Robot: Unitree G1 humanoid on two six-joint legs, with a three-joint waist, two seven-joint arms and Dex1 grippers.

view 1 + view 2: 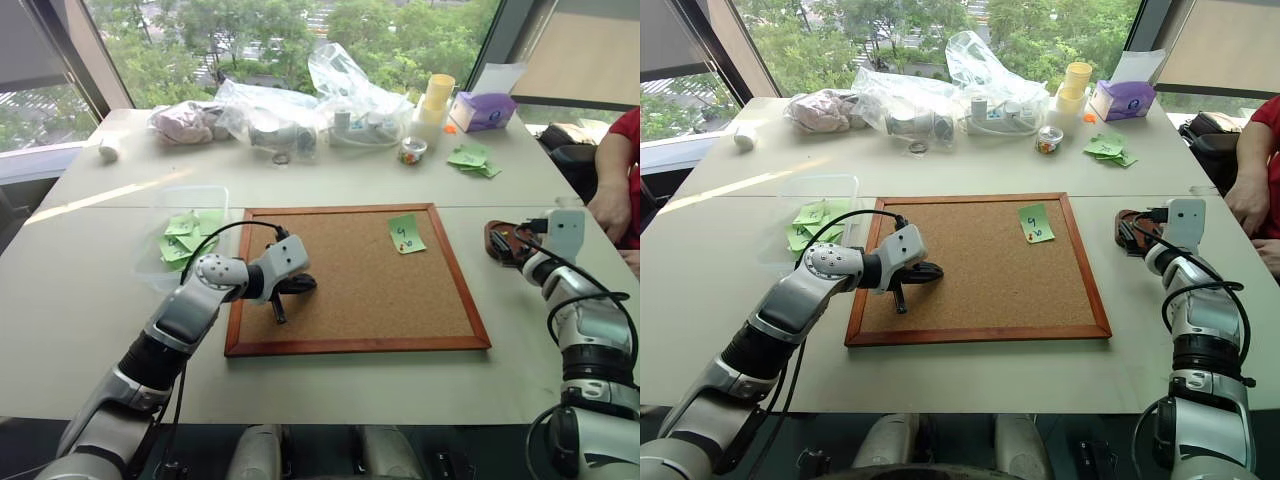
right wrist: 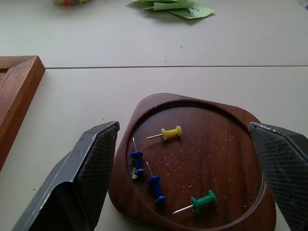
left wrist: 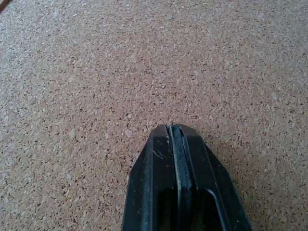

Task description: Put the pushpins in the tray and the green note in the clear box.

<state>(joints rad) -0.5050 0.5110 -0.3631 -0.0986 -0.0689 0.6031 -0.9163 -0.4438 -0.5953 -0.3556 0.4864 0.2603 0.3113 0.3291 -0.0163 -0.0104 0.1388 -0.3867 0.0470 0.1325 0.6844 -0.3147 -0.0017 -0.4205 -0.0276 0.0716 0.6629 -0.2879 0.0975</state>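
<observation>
From the head views, the green note (image 1: 405, 234) sits on the cork board (image 1: 350, 300) near its far right corner, a small pale square with a black "9" and a red-headed pin (image 1: 406, 245) at its lower edge. The left gripper (image 1: 290, 288) rests over the board's near left part, well apart from the note, which lies forward and to its right; the right gripper (image 1: 512, 240) hangs at the tray (image 1: 497, 236) on the counter (image 1: 100, 300), just past the board's right edge, so it looks the nearer of the two. The clear box (image 1: 190, 235) lies off the board's left side. The left wrist view shows that gripper pressed shut, holding nothing, above bare cork. The right wrist view shows its gripper spread wide and empty around the tray, where a yellow pushpin (image 2: 169, 133) lies among blue and green ones.
</observation>
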